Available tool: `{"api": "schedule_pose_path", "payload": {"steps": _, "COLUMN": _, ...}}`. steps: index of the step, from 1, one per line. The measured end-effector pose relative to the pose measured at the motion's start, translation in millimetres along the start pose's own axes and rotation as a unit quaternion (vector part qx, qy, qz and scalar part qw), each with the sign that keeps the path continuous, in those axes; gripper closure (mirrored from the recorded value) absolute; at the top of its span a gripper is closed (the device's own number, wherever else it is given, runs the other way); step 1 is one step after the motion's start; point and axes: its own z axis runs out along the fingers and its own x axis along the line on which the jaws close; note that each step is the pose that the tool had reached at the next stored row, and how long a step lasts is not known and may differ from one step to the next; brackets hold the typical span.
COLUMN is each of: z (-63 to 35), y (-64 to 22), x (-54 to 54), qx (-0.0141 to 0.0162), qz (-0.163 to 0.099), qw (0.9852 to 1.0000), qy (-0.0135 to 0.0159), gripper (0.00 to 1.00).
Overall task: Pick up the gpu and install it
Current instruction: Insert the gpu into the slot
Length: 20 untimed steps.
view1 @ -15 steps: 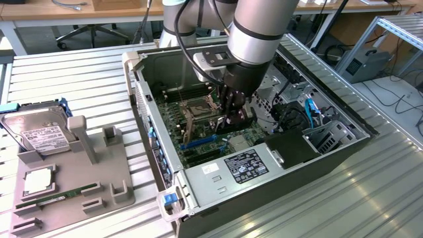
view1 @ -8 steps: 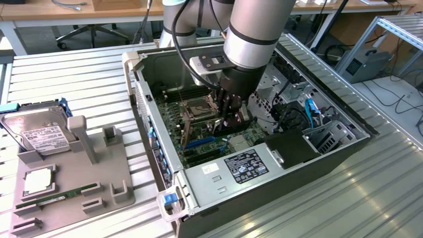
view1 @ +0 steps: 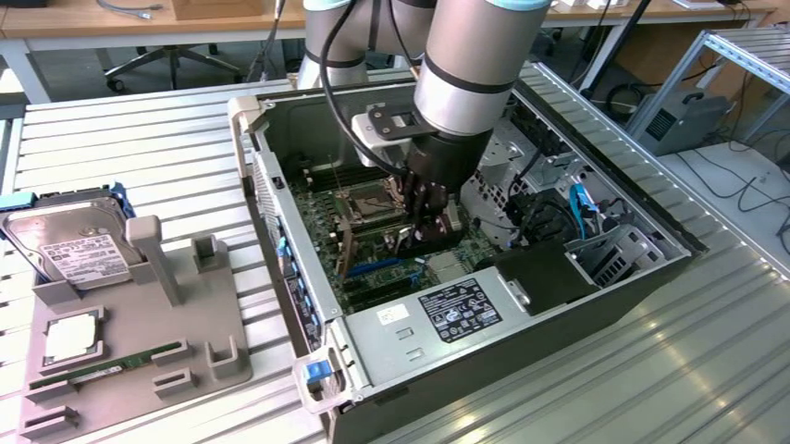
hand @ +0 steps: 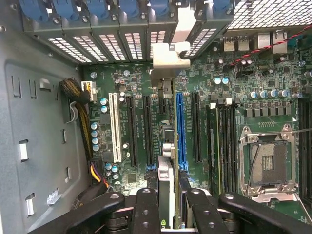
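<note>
My gripper [view1: 426, 231] is down inside the open computer case [view1: 290, 277], shut on the gpu [hand: 165, 170]. In the wrist view the card stands on edge between my black fingers [hand: 146, 207], running away from me over the motherboard [hand: 141, 83]. Its silver end bracket [hand: 168, 61] reaches the row of rear expansion openings. The card's lower edge is above the board, just beside the long blue slot [hand: 181, 131]; it is not yet in any slot. In the exterior view, part of the gpu [view1: 447, 227] shows beside my fingers above the board.
On the table at the exterior view's left, a grey fixture [view1: 185, 324] holds a silver hard drive [view1: 74, 245], a processor [view1: 72, 335] and a green RAM stick [view1: 105, 370]. Inside the case are the open CPU socket [hand: 270, 163], the power supply [view1: 457, 310] and cable bundles [hand: 83, 112].
</note>
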Motion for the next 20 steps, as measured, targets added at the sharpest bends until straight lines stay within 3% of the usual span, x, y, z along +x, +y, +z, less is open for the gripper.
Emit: {"api": "schedule_pose_path", "payload": {"steps": 20, "z": 0.5, "y": 3.3, "x": -2.0, "qx": 0.0000, "qz": 0.000, "qw": 1.0000, "qy": 0.0000, "gripper": 0.73}}
